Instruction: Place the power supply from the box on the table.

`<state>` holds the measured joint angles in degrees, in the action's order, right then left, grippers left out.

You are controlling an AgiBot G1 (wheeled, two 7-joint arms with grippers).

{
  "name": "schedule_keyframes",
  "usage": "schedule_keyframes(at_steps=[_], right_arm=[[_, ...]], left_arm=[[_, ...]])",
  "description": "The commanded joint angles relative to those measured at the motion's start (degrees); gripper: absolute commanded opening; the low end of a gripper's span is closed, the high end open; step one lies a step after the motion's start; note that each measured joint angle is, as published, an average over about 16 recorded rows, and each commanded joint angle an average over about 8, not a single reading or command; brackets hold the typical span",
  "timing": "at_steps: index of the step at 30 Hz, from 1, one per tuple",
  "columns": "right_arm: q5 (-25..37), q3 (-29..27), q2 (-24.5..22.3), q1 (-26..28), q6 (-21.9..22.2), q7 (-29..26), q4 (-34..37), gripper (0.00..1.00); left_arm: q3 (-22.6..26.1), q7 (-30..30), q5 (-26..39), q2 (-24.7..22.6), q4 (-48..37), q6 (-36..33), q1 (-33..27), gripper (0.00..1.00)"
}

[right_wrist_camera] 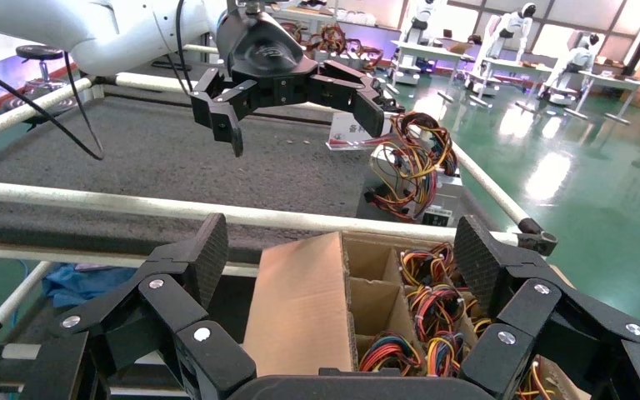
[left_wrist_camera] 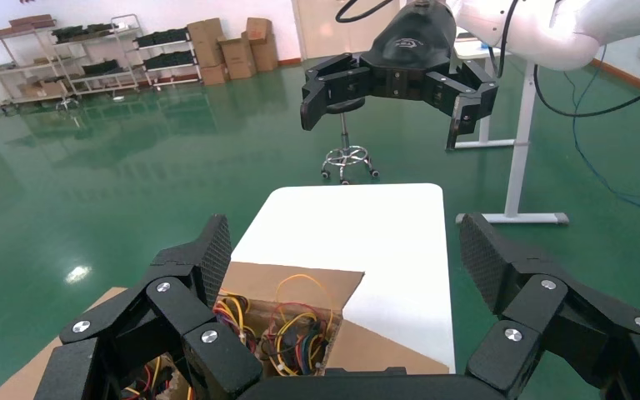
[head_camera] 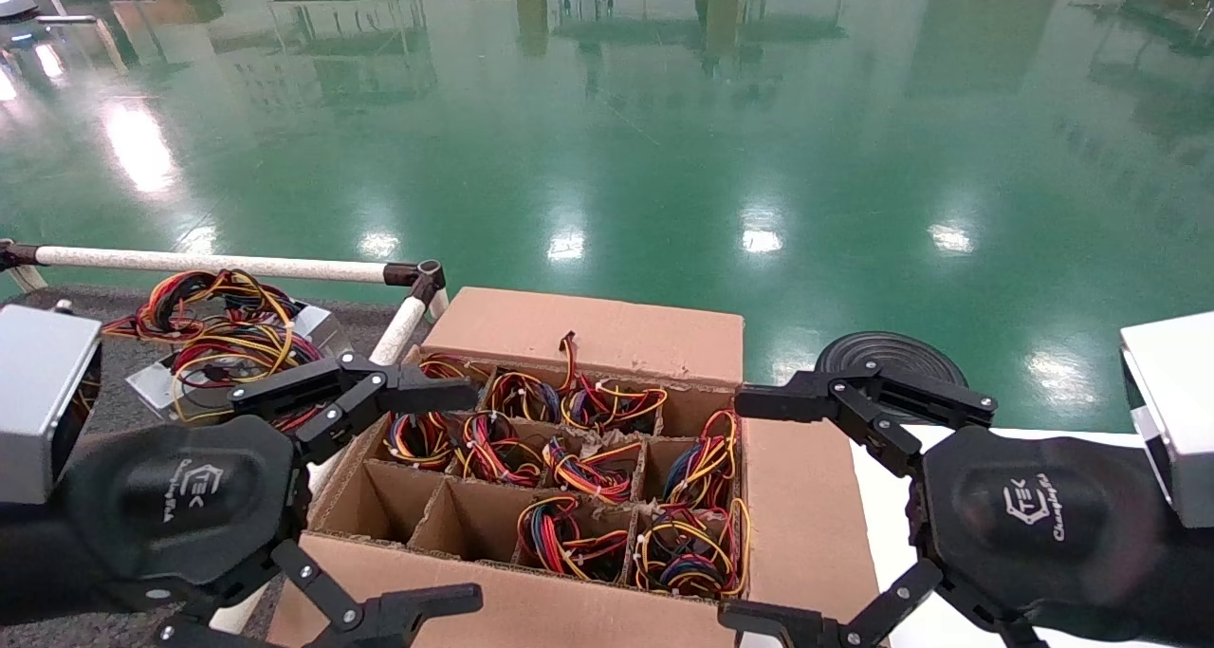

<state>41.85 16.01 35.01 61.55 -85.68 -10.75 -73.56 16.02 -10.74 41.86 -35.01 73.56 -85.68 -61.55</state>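
The box (head_camera: 597,330) stands open low in the middle of the head view, and most of its cells hold power supplies (head_camera: 585,470). Only their red, yellow and black wire bundles show (right_wrist_camera: 433,292). My left gripper (head_camera: 446,501) hangs open over the box's left edge, holding nothing. Across from it my right gripper (head_camera: 744,510) hangs open over the right flap, also holding nothing. The two cells nearest the left gripper are bare cardboard (head_camera: 474,525). The table (head_camera: 114,397) lies left of the box, behind a white rail (head_camera: 209,265). Two power supplies (head_camera: 228,340) lie on it, wires on top.
A smooth white surface (left_wrist_camera: 358,225) sits against the box's right side. A black round stool seat (head_camera: 892,352) stands beyond it on the green floor. In the right wrist view a blue cloth (right_wrist_camera: 75,279) lies below the table's rail (right_wrist_camera: 175,208).
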Motion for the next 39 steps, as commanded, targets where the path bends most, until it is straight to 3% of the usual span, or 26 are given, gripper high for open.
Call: schedule_keyframes(at_steps=[1,16,17,23,24,25,39], right_arm=[[0.0,0.0,0.0,0.0,0.0,0.0,0.0,1.00],[0.0,0.0,0.0,0.0,0.0,0.0,0.0,0.98],[0.0,0.0,0.0,0.0,0.0,0.0,0.0,0.91],[0.0,0.0,0.0,0.0,0.0,0.0,0.0,0.16],[0.0,0.0,0.0,0.0,0.0,0.0,0.0,0.05],[0.0,0.0,0.0,0.0,0.0,0.0,0.0,0.00],[0.0,0.0,0.0,0.0,0.0,0.0,0.0,0.00]], left_arm=[[0.0,0.0,0.0,0.0,0.0,0.0,0.0,1.00],[0.0,0.0,0.0,0.0,0.0,0.0,0.0,1.00],[0.0,0.0,0.0,0.0,0.0,0.0,0.0,1.00],[0.0,0.0,0.0,0.0,0.0,0.0,0.0,1.00],[0.0,0.0,0.0,0.0,0.0,0.0,0.0,1.00],[0.0,0.0,0.0,0.0,0.0,0.0,0.0,1.00],[0.0,0.0,0.0,0.0,0.0,0.0,0.0,1.00]])
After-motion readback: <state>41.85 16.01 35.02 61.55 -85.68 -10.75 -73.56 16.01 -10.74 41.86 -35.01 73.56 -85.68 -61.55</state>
